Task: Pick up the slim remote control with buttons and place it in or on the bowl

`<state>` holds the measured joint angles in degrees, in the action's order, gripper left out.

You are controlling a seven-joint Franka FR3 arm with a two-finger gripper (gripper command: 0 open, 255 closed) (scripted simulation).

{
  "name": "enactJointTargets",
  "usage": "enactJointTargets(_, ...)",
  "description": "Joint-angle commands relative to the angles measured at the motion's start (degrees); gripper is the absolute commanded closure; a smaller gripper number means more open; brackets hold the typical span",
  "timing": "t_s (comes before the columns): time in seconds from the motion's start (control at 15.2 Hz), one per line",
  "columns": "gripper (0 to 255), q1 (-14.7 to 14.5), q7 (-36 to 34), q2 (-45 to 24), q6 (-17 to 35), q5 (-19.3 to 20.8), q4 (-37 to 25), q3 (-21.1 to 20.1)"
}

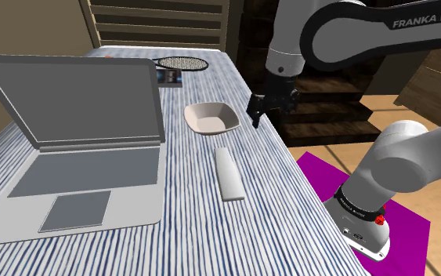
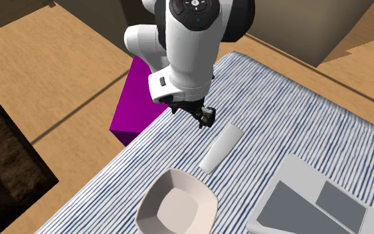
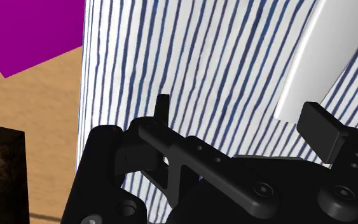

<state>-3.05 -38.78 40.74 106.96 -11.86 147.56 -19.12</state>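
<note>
Wrist view: remote (image 3: 323, 60) just beyond parted fingers (image 3: 321, 129)

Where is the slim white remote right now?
In the shoulder view, the slim white remote lies on the striped table, right of the grey laptop, below the pale square bowl.

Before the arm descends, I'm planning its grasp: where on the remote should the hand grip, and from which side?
Probably the remote at mid-length, across its narrow width, from straight above: it lies flat on the striped table, slim, both long edges free.
</note>
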Motion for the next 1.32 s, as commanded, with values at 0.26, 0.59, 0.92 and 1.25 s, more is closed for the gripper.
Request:
enactJointTargets(0.26, 0, -0.04, -10.21, -8.85, 9.92, -3.58, 0.04, -8.28)
enactJointTargets(0.59, 0, 1.83, -19.72, -19.39, 18.38, -3.03, -2.78, -15.61)
enactJointTargets(0.92, 0, 3.23, -24.48, -25.69, 24.17, -0.82, -3.22, -19.06)
enactJointTargets(1.25, 0, 3.89, -25.73, -28.76, 28.45, 0.65, -1.71, -20.21)
